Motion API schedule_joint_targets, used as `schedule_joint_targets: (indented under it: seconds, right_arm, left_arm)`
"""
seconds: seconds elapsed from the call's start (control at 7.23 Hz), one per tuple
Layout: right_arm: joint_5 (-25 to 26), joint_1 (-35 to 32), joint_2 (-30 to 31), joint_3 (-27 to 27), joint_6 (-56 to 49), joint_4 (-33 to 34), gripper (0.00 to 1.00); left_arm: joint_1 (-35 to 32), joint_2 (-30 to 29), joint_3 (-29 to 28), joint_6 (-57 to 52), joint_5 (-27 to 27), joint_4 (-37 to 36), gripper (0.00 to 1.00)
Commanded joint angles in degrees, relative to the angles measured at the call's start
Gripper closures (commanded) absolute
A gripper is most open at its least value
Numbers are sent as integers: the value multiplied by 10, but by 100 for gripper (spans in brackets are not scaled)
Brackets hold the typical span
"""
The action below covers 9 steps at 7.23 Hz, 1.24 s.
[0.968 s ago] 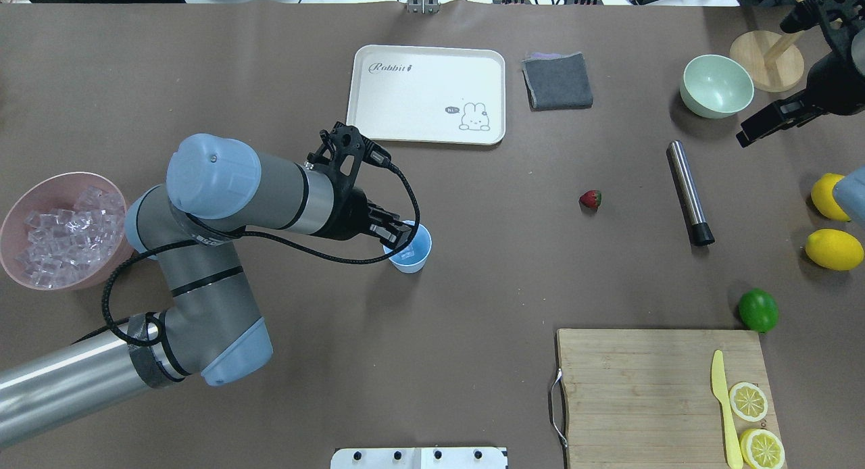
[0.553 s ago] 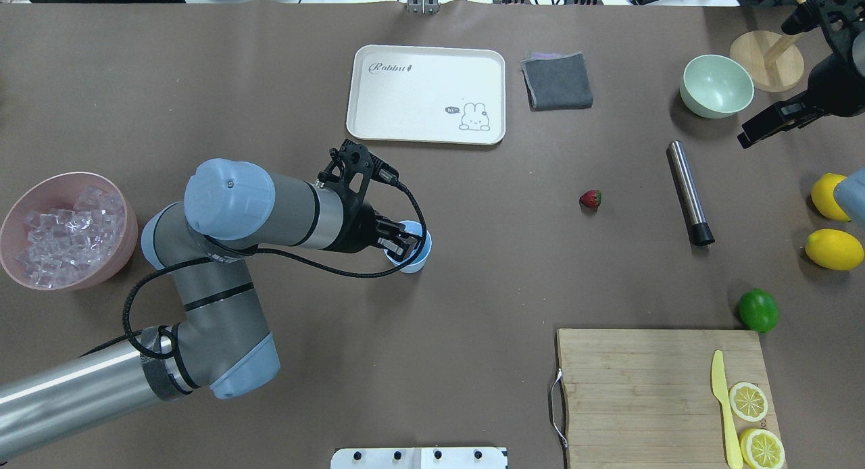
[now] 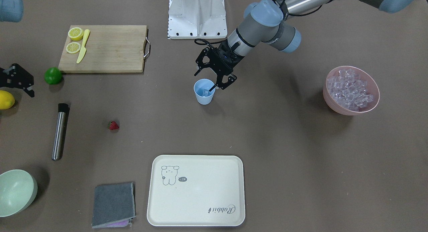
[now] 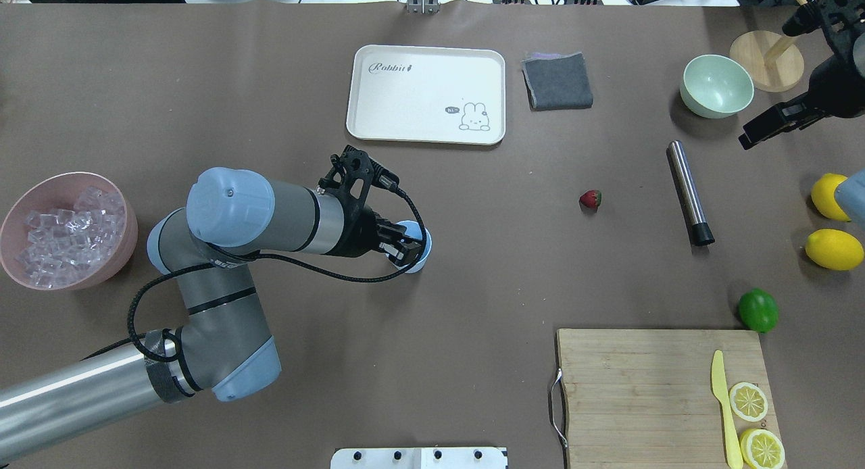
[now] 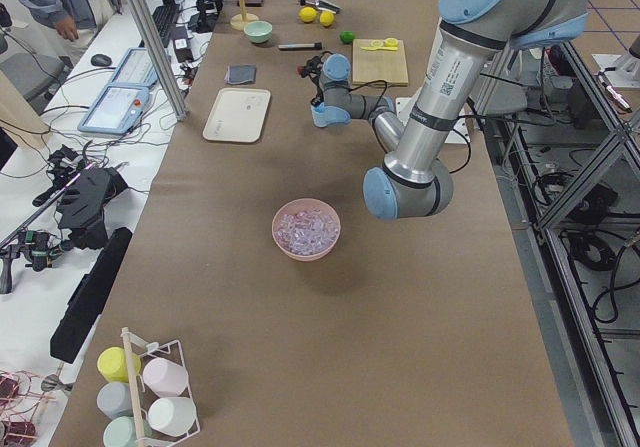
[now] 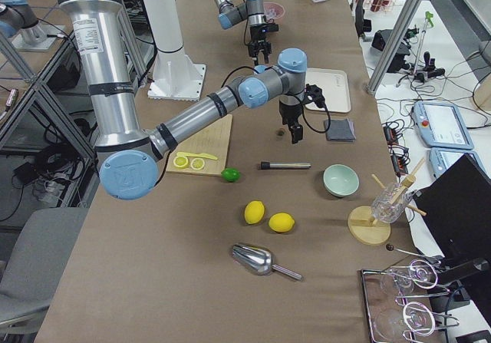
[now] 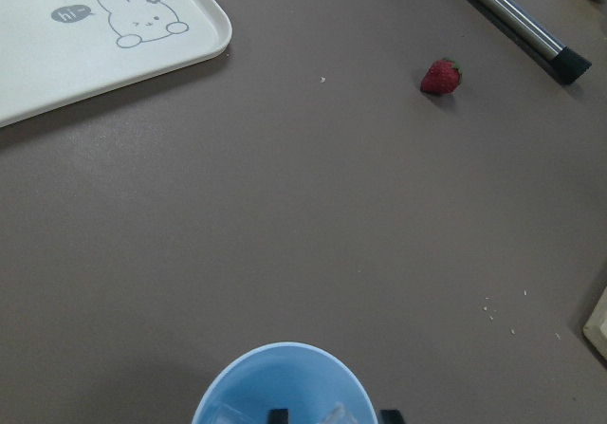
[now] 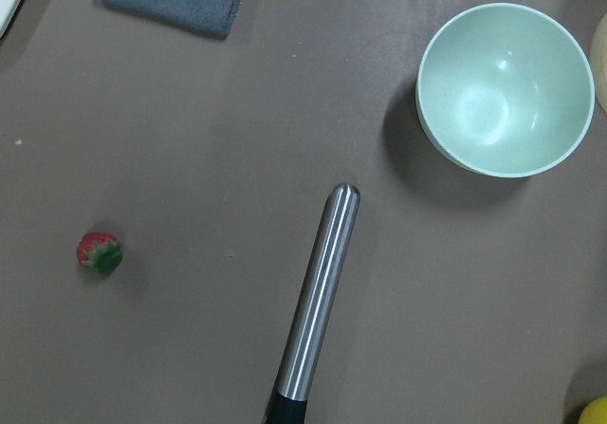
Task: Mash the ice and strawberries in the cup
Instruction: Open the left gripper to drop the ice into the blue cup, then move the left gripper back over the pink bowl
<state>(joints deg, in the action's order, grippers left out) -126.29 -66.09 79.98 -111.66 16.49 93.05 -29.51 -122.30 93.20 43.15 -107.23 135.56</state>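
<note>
The pale-blue cup (image 3: 204, 97) stands mid-table and also shows in the overhead view (image 4: 422, 261) and the left wrist view (image 7: 285, 378). My left gripper (image 3: 219, 86) hangs over its mouth, fingertips just inside the rim, opening and empty. Clear ice (image 7: 224, 413) lies in the cup. More ice (image 3: 351, 88) fills the pink bowl (image 3: 334, 103). The strawberry (image 3: 113, 125) lies on the table, apart from the cup, seen too from above (image 4: 590, 199). My right gripper (image 4: 743, 139) is open and empty, high over the far right.
A steel muddler (image 4: 688, 192) lies right of the strawberry. A white tray (image 4: 426, 94), grey cloth (image 4: 557, 80) and pale-green bowl (image 4: 716, 85) sit at the back. A cutting board (image 4: 642, 388) with knife and lemon slices, a lime (image 4: 757, 309) and lemons (image 4: 833, 249) are at the right.
My left gripper has opened wider over the cup's mouth, covering most of the cup. The right gripper barely moved.
</note>
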Motion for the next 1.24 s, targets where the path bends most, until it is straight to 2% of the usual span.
schedule_joint_targets:
  seconds: [0.0,0.28,0.83,1.11]
  right_arm:
    - [-1,0,0,0,0,0,0]
    - [-4,3,-2,0,1,0,0]
    - [-2,11,-6,2,-1,0,0]
    - [0,18,-6,7,-1,0,0]
  left_arm:
    - [-46,5,1,-5,-34,-5,3]
    - [-99,36,0,-113,-84,-8,3]
    - [-210,116,0,-234,-207,-1,3]
    - [-290,160,-2,-298,-289,0,3]
